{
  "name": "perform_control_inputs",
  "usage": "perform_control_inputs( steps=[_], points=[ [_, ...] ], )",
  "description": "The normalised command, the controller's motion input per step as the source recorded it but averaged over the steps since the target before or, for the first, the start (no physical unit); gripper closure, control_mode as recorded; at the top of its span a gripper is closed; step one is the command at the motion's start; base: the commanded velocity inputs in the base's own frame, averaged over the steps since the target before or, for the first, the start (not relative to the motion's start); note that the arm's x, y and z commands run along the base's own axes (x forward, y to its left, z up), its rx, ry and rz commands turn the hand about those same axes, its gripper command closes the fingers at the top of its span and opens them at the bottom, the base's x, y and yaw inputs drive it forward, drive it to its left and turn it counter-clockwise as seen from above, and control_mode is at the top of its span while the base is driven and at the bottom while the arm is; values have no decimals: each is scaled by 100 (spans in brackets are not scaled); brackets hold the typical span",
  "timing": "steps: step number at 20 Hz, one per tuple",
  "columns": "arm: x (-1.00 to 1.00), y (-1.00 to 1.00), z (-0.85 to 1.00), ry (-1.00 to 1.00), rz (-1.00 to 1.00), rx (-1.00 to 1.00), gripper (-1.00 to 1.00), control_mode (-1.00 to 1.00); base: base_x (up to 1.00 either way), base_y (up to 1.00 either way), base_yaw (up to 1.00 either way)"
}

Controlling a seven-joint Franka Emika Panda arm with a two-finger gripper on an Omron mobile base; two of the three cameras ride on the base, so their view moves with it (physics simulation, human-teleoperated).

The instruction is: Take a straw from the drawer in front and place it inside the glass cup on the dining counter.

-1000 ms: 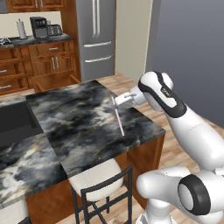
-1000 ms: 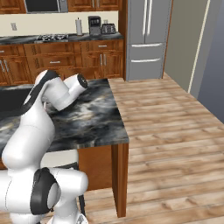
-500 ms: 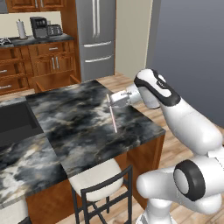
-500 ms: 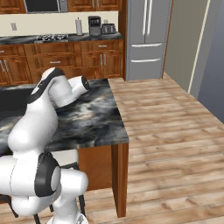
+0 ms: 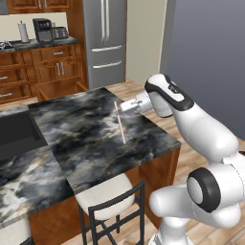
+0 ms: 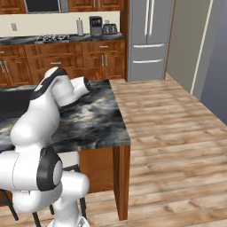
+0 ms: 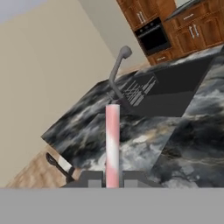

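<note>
The tool [image 5: 117, 109] is closed on the straw [image 5: 119, 123], its fingers pinching one end while the pink stick hangs down over the worktop [image 5: 91, 139]. The hand view adds what the base views lack: the straw [image 7: 112, 144] rising between the fingers [image 7: 131, 177], with a sink [image 7: 168, 89] and faucet [image 7: 117, 70] beyond.

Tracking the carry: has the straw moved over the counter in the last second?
Yes. The straw has shifted away from the dining counter right edge, toward its far side.
</note>
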Motion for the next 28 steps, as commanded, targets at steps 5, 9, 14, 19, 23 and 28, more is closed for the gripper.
perform_control_inputs(
  steps=[5,9,14,19,23,28],
  points=[
    [0,0,-6,-16,10,0,100,-100,0,0,0],
    [0,0,-10,-15,12,0,100,-100,0,0,0],
    [4,2,-4,-9,12,5,100,-100,0,0,0],
    [7,5,-3,-7,14,9,100,-100,0,0,0],
    [3,12,0,-6,13,10,100,-100,0,0,0],
    [0,2,-4,-10,11,5,100,-100,0,0,0]
  ],
)
